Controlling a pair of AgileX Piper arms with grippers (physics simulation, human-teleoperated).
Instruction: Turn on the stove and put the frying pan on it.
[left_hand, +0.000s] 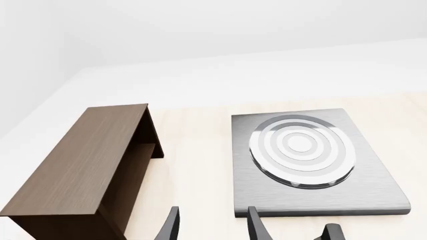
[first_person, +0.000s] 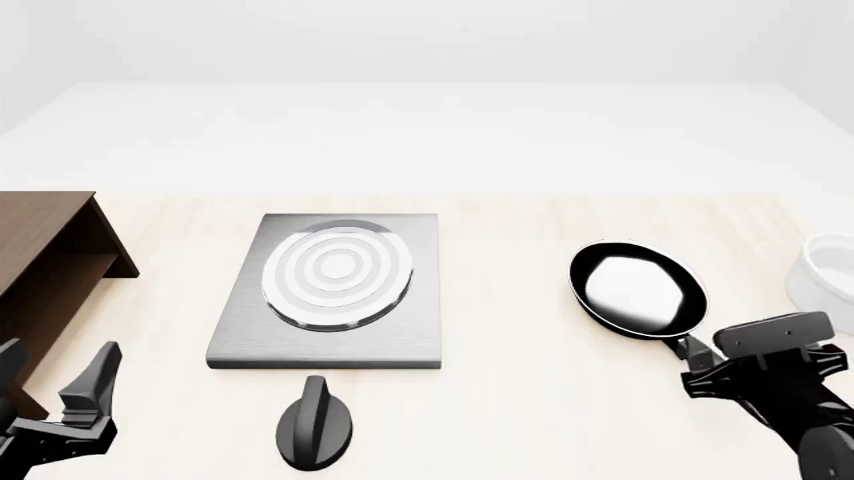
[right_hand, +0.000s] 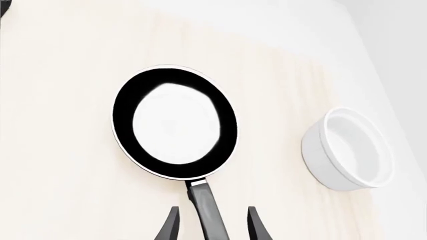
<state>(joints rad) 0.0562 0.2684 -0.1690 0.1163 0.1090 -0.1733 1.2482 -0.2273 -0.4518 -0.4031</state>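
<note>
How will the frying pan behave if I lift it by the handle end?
The frying pan looks rigid, so no flex. Its round body sits far from the right tool, whose fingers straddle the handle, so it will likely droop or twist. The glossy finish suggests slipping.

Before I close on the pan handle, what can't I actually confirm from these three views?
- Frying pan handle end: cut off by the right wrist view's bottom edge; the right gripper covers it in front view.
- Finger-to-handle contact: fingers straddle it, gap unclear.
- Knob setting: no markings readable in front view.
- Bowl: cropped at front view's right edge.
- Left gripper: fingertips only.
</note>
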